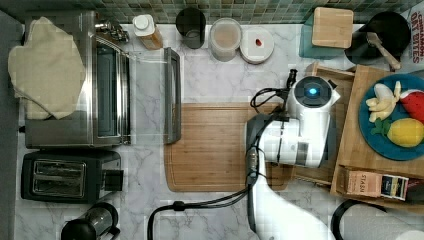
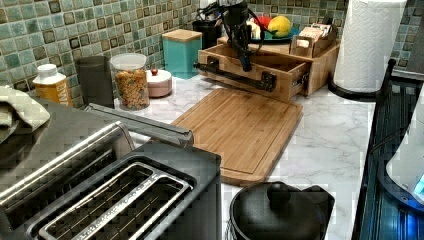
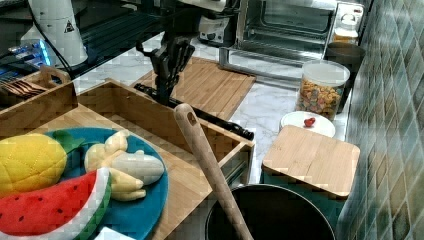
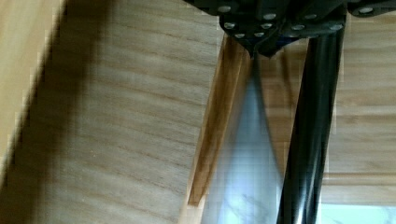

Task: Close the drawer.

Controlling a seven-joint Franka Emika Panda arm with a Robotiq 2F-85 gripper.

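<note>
Reaching down at the open drawer, the gripper sits at its front panel beside the black handle bar; it is closed.

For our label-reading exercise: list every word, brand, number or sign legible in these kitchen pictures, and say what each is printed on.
"CINNAMON OAT BITES", partly cut off, on the white bag at the top view's right edge.
"STASH", blurred and uncertain, on the tea box.
A black warning triangle, no words, on the robot base.
The orange bottle's label: too blurred to read.
</note>
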